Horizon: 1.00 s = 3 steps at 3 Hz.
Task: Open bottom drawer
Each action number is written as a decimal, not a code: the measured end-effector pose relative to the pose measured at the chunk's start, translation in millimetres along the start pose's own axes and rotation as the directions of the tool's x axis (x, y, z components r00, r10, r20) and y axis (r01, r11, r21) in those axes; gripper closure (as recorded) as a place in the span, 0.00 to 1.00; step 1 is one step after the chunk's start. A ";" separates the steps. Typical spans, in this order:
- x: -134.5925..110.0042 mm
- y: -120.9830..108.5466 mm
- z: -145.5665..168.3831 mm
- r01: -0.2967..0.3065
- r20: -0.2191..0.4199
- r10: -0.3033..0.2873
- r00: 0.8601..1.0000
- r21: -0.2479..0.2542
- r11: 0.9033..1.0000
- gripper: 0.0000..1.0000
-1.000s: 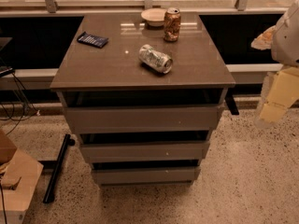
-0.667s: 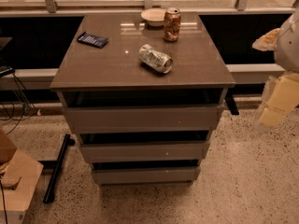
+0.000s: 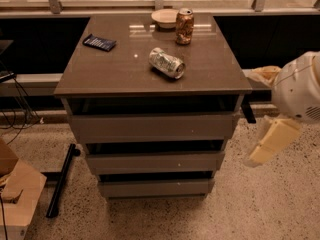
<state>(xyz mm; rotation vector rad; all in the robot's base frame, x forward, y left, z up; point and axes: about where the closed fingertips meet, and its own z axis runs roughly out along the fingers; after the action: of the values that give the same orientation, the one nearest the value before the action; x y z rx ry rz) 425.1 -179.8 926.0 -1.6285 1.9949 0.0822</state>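
Note:
The cabinet stands in the middle of the camera view with three taupe-grey drawer fronts. The bottom drawer [image 3: 155, 188] is the lowest and narrowest front, plain, and lies roughly in line with the fronts above it. The middle front [image 3: 155, 162] and the tall top front [image 3: 152, 128] are above it. My gripper [image 3: 267, 144] hangs off the white arm [image 3: 300, 91] at the right, beside the cabinet at about top-drawer height or higher, apart from it and holding nothing I can see.
On the cabinet top lie a silver can on its side [image 3: 167, 63], an upright brown can [image 3: 184, 26], a pale bowl [image 3: 164, 18] and a dark packet [image 3: 99, 42]. A black pole [image 3: 62, 179], a cardboard box [image 3: 17, 194] and cables lie on the floor at the left.
The arm and gripper have come down and a little leftward, toward the cabinet's right side. The drawers and the things on top have not moved.

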 end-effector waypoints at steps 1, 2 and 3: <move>8.4 10.1 40.9 -0.033 0.072 0.037 0.997 -0.045 0.998 0.00; 26.7 15.2 94.3 -0.105 0.115 0.119 0.986 -0.122 0.987 0.00; 45.2 17.0 141.5 -0.200 0.174 0.253 0.952 -0.274 0.941 0.00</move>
<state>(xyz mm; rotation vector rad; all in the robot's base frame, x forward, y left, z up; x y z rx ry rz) 458.0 -161.0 781.4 -1.4587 2.0638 0.5935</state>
